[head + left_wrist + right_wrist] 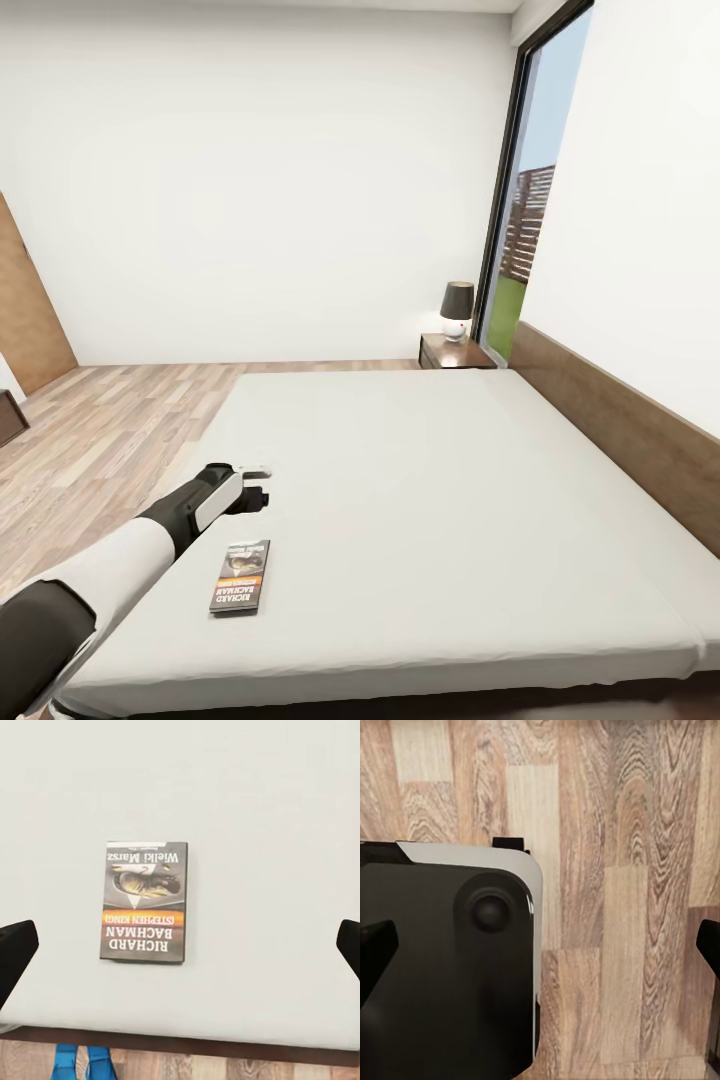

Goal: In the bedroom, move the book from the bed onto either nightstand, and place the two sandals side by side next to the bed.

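One flat glossy book [144, 902] | smooth pale bed [450, 480] | left claw [180, 945] spread

Bright even daylight, soft shadows (slightly blurry)

Book [240, 577] lies flat on bed [450, 480], near its front-left corner. Left gripper [258, 482] hovers over mattress just beyond book, by left edge. Nightstand [455, 352] at bed's far right corner carries dark-shaded lamp [457, 311], beside window [530, 200].

Grey book [143, 902], orange band; blue sandals [81, 1062].
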Robot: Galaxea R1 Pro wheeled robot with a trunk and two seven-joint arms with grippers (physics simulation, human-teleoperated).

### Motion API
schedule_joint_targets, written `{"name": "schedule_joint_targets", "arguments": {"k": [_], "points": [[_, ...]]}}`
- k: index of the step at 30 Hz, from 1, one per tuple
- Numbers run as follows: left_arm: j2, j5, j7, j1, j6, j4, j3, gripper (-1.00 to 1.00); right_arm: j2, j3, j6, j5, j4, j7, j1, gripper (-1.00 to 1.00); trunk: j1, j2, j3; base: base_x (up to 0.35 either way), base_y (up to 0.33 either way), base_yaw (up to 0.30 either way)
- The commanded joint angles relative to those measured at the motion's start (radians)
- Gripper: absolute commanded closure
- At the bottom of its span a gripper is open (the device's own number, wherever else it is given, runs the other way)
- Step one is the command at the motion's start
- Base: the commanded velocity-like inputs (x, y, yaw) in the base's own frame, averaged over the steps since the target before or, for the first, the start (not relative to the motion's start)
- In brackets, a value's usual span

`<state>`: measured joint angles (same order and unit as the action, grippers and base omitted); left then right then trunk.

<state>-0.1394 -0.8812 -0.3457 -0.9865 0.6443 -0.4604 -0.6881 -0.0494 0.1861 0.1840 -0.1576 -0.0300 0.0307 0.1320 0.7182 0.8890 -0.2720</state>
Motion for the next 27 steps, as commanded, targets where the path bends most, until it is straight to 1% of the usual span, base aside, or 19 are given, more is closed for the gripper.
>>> {"name": "schedule_joint_targets", "arguments": {"k": [1, 22, 27], "points": [[-0.001, -0.011, -0.008, -0.001, 0.000, -0.002, -0.007, -1.00, 0.000, 0.009, 0.010, -0.009, -0.004, 0.000, 0.001, -1.00, 0.000, 0.001, -0.001, 0.000, 0.000, 0.000], [-0.004, -0.009, -0.004, -0.001, -0.005, -0.008, -0.002, -1.00, -0.002, 0.009, 0.024, -0.004, -0.007, 0.000, 0.000, -1.00, 0.000, 0.001, -0.001, 0.000, 0.000, 0.000], [-0.005, -0.009, -0.004, -0.001, -0.006, -0.008, -0.003, -1.00, -0.008, 0.009, 0.024, -0.004, -0.007, 0.000, -0.009, -1.00, 0.000, 0.001, -0.001, 0.000, 0.000, 0.000]]}}
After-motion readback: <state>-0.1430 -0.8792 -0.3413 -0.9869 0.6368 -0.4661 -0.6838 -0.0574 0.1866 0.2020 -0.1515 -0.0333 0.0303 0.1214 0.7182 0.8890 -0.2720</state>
